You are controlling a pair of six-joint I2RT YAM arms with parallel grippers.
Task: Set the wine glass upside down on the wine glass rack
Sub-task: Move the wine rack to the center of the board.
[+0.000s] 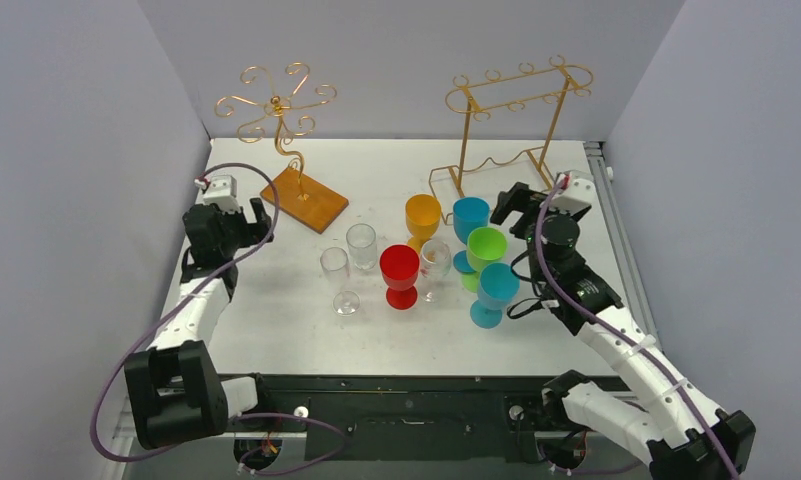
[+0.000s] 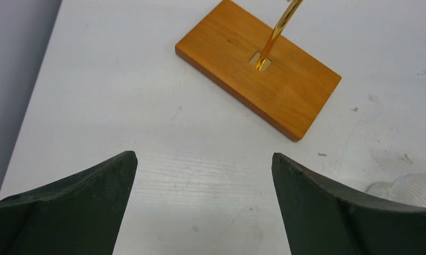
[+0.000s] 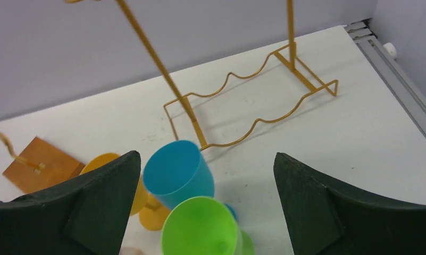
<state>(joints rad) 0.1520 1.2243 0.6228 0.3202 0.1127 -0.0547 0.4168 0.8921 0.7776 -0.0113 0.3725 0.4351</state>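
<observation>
Two hands spreading wide, gripping nothing. Left hand (image 2: 204, 159) hovering near wooden base of wine glass rack (image 2: 285, 90), standing back-left on table (image 1: 276, 320). Right hand (image 3: 204, 155) hanging over blue cup (image 3: 178, 170) and green cup (image 3: 200, 228). Clear wine glasses (image 1: 361, 243) standing upright mid-table.

- Top view: bright, even, diffuse light from above. White table (image 1: 276, 330) is near washed out, no hard glare.
- Shadows are soft and short, e.g. under the red glass (image 1: 400, 275).
- Left wrist: wine glass rack (image 2: 295, 90) base is sharp, wood grain readable. Bright highlights on its gold stem (image 2: 278, 26).
- Right wrist: green cup (image 3: 200, 228) is close to the lens and soft. Frame rack (image 3: 242, 106) throws a faint shadow on the table; its upper post looks soft.
</observation>
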